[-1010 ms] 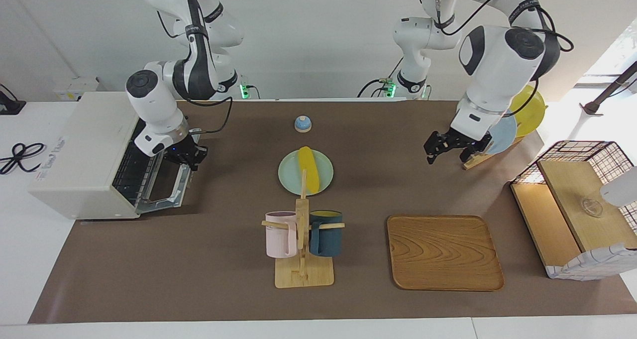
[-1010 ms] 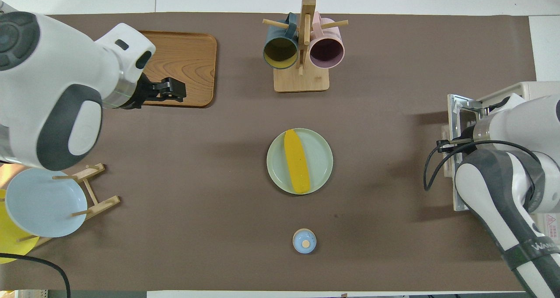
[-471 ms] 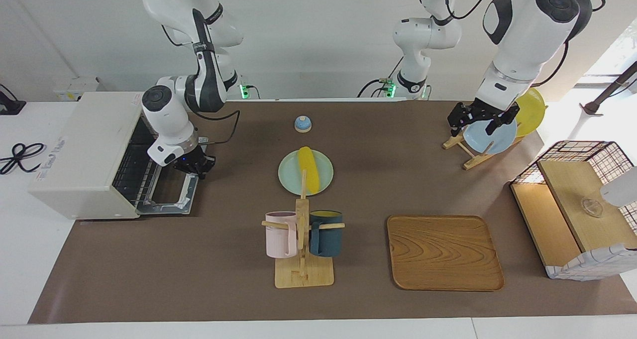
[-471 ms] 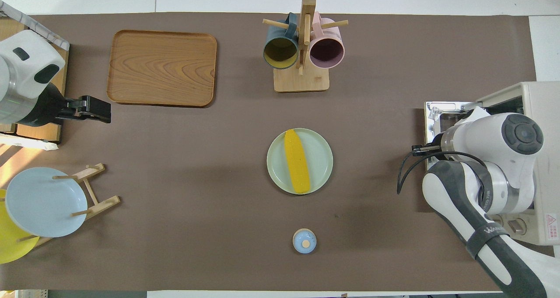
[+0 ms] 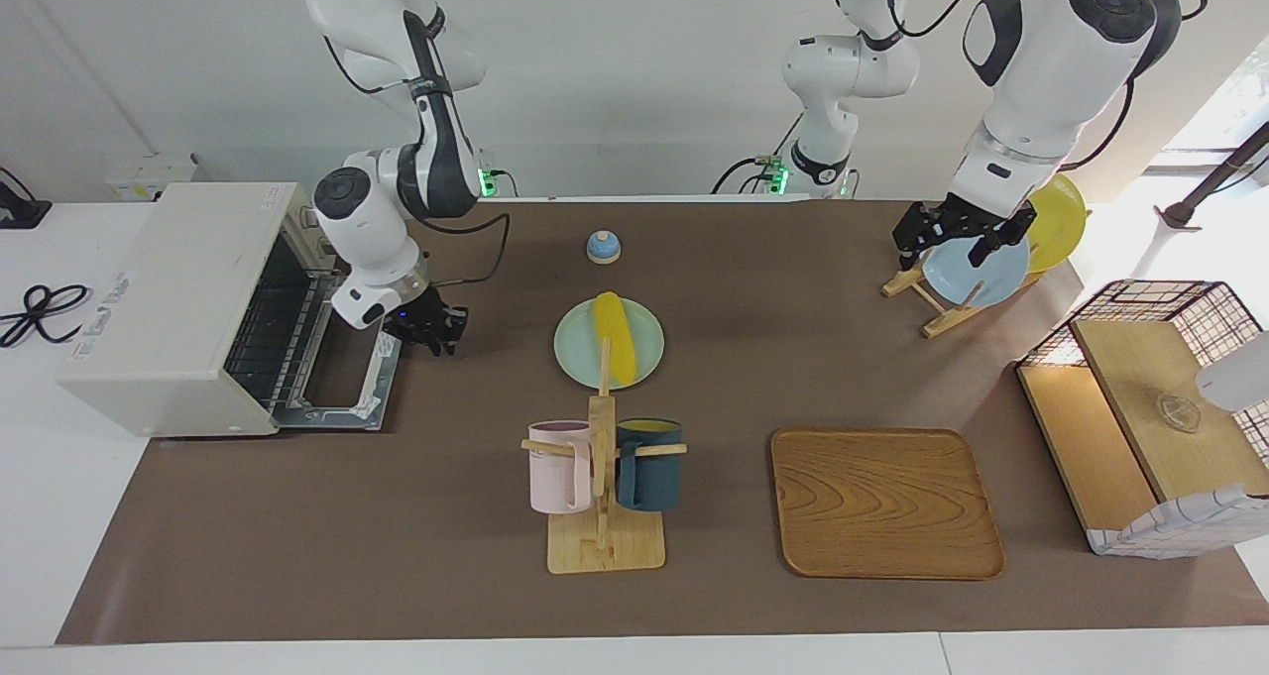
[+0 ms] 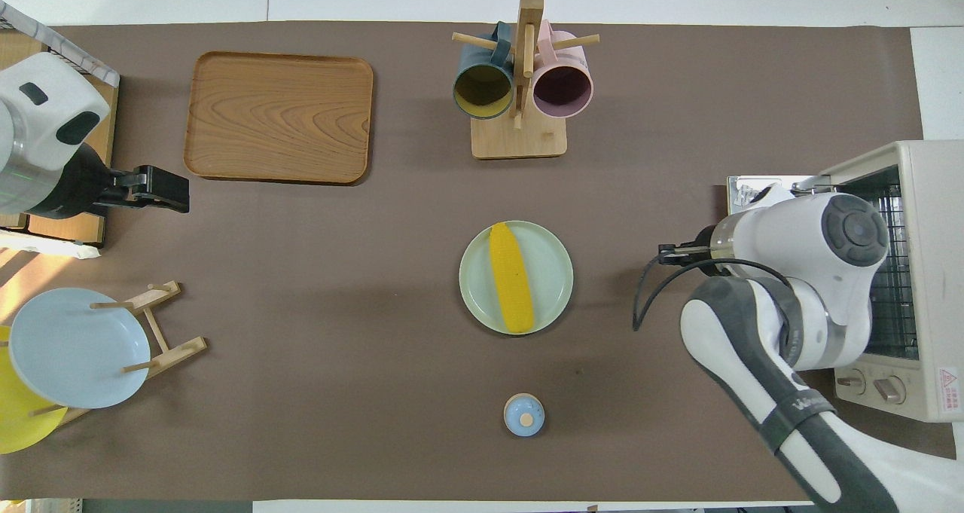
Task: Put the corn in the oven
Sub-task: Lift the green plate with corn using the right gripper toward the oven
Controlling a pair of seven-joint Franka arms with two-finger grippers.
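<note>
At the middle of the table (image 5: pixel 297 556) the corn (image 5: pixel 615 338) lies on a pale green plate (image 5: pixel 580 353), untouched, while the oven (image 5: pixel 169 303) at the right arm's end stands with its door (image 5: pixel 342 378) dropped open. The right end effector (image 5: pixel 428 330), holding nothing and its opening unreadable, hangs between door and plate. The left end effector (image 5: pixel 957 239), open and empty, waits between the wooden tray and the plate rack (image 5: pixel 932 293); picking and loading the corn remain.

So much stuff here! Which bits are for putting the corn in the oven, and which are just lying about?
For the job:
- corn, on the green plate
- oven, door down

Lying about:
- mug rack
- wooden tray
- plate rack
- small bell
- wire-framed box
</note>
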